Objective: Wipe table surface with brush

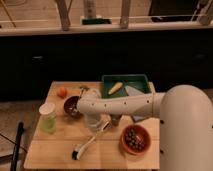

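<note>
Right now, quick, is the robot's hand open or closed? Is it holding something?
Gripper: closed, holding the brush by the top of its handle, low over the table, with the bristles down on the wood.

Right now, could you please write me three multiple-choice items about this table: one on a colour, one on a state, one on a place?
1. What colour is the tray? A. red B. green C. white
2. The orange bowl is: A. empty B. overturned C. holding dark round pieces
3. Where is the head of the brush? A. on the table surface, near its front edge B. in the tray C. in the orange bowl

Key: 1 B, its rim is green. 2 C, dark pieces show inside. 3 A, the black head lies nearer the front edge than the gripper, which hangs over the table's middle.
</note>
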Available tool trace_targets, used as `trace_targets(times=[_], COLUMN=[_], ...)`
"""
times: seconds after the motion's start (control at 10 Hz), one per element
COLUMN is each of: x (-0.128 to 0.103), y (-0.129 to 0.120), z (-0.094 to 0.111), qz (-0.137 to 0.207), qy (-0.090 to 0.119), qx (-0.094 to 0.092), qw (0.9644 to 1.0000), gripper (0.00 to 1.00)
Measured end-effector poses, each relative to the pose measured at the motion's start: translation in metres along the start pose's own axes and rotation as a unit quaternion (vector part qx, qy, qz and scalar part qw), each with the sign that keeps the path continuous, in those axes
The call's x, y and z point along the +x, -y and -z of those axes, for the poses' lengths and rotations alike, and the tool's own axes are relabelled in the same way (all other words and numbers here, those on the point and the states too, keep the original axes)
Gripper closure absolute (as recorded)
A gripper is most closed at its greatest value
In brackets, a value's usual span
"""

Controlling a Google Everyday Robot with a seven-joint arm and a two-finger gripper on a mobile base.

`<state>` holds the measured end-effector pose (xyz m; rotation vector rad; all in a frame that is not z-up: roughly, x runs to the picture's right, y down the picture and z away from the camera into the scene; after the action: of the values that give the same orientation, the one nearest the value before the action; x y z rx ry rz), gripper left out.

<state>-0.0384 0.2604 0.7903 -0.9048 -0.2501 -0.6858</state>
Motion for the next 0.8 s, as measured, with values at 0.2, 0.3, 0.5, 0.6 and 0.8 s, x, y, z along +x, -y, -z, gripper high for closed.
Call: trace_targets(times=[0.2, 0.3, 0.5, 0.6, 0.8], x=[0.015, 0.016, 0.008, 0.0, -0.009], y=[0.013, 0.02, 0.041, 0.046, 0.05], z=[0.0, -0.001, -0.005, -0.006, -0.011], qz=[-0.01, -0.009, 0.002, 0.007, 0.013], qy=[-0.018, -0.022, -0.017, -0.011, 0.003], qx=[0.004, 0.007, 0.014, 0.014, 0.013], qw=[0.9998, 0.9997, 0.9998, 0.9998, 0.9998], gripper=[1.0, 1.0, 1.0, 1.0, 1.0])
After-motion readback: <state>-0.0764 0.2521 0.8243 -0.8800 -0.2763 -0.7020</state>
